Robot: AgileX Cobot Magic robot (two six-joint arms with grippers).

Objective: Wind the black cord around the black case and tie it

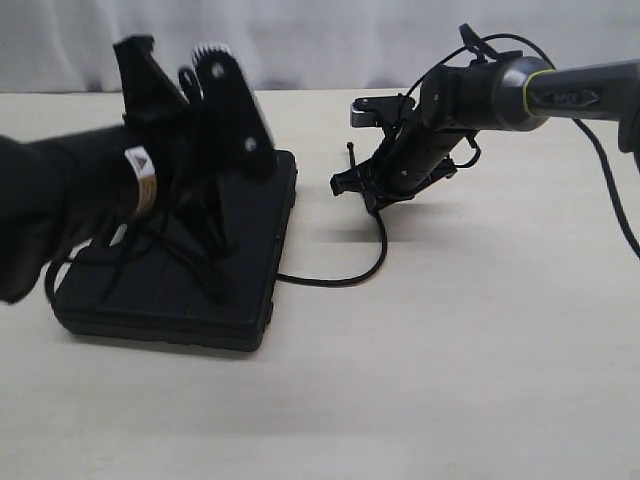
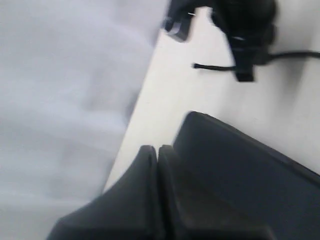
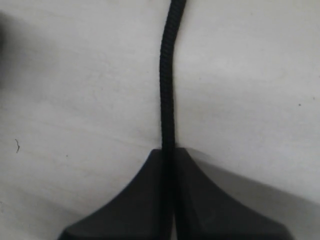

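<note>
Exterior view: shows the black case flat on the table, with the black cord curving from its right side up to the right gripper.
Left wrist view: shows the left gripper pressed together, empty, above a case corner (picture blurred).
Right wrist view: shows the fingers pinching the cord just above the tabletop.

Exterior wide, downward — wrist views close-up
</note>
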